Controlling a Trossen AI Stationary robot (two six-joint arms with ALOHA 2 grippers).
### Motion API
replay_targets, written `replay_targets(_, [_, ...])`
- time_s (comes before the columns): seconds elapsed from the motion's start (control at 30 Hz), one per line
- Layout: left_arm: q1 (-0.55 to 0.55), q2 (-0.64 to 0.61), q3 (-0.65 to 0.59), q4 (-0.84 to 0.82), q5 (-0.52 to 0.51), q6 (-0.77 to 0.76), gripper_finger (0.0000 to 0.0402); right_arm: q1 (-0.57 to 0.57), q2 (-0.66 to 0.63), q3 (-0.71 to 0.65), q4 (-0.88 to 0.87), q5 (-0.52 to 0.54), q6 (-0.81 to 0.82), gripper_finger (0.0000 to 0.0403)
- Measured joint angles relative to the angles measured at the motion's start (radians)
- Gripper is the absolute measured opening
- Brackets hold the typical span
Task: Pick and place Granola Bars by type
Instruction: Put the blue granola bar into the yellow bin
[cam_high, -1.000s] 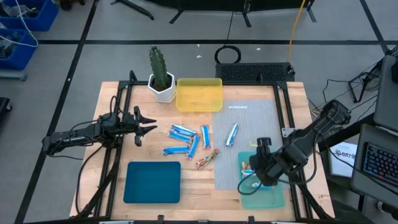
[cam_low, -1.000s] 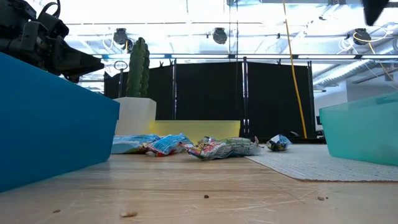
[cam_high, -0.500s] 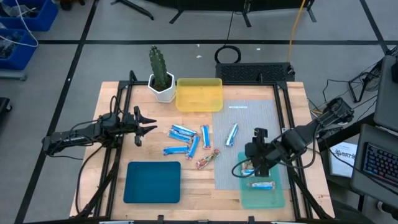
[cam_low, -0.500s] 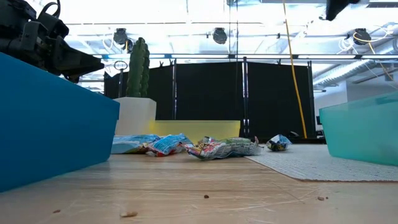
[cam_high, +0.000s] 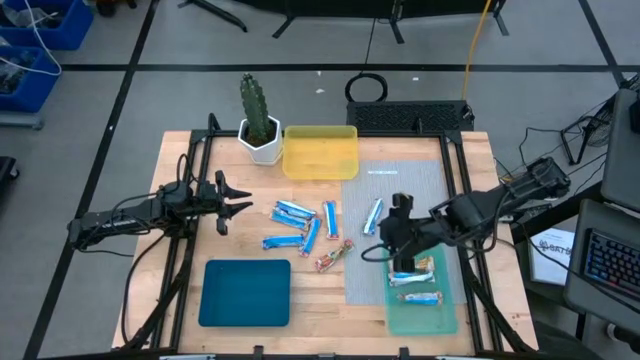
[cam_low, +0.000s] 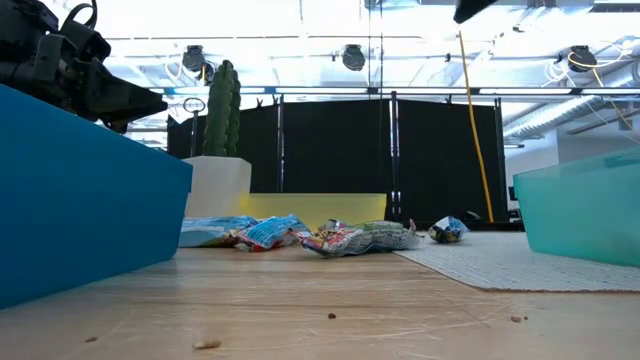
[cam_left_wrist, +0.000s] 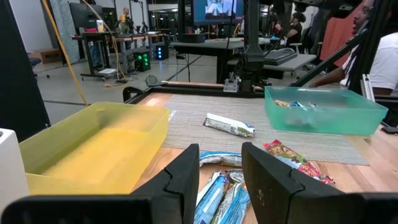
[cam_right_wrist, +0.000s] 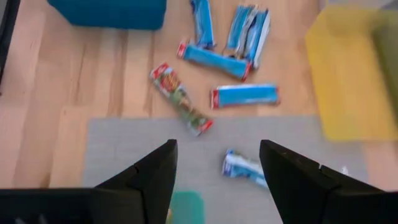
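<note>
**Right arm stretched over the mat**

Wooden table (cam_high: 320, 300) carried loose granola bars (cam_high: 305, 228) at frame centre. At right, the right gripper (cam_high: 397, 232), fingers spread and empty, reached leftward above the light teal tray (cam_high: 424, 312) holding three bars. Centre-left, the left gripper (cam_high: 238, 200) hovered, prongs apart.
</note>
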Motion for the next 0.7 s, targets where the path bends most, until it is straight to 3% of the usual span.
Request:
replay_targets(0.37, [0.000,0.000,0.000,0.000,0.000,0.000,0.0124,-0.161,0.000,0.000,0.120,-0.007,-0.400,0.0220])
replay_targets(0.7, [0.000,0.000,0.000,0.000,0.000,0.000,0.0124,-0.360,0.018,0.000,0.193,-0.054,-0.917,0.0221])
